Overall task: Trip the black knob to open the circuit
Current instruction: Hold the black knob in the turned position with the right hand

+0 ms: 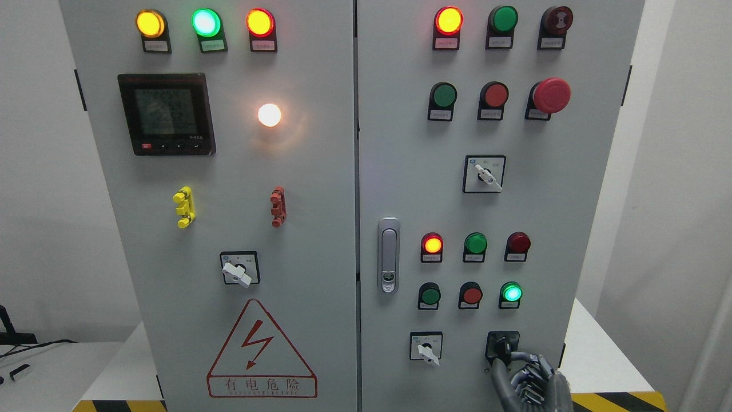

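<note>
The black rotary knob [502,347] sits on a black square plate near the lower right corner of the grey metal control cabinet [320,229], at about 5 o'clock in the view. The right hand [529,382], dark grey with ribbed segments, comes up from the bottom edge just below the knob. Its fingers [503,366] are curled and reach up to the knob; the upper fingertips touch its lower part, but I cannot tell if they close fully around it.

At 9 o'clock from the knob, near it, is a white-handled selector switch on a white square plate [426,347]. Above the knob, at 12 o'clock, a lit green round lamp [510,293] glows, with a red round push button [472,295] and a green round push button [429,295] in the same row to its left. A silver door latch handle [388,254] stands at 10 o'clock from the knob, just beside the seam between the two doors. On the left door, a red triangle warning sign with a lightning bolt [261,350] is at 7 o'clock in the view. The cabinet stands on a white bench [600,355].
</note>
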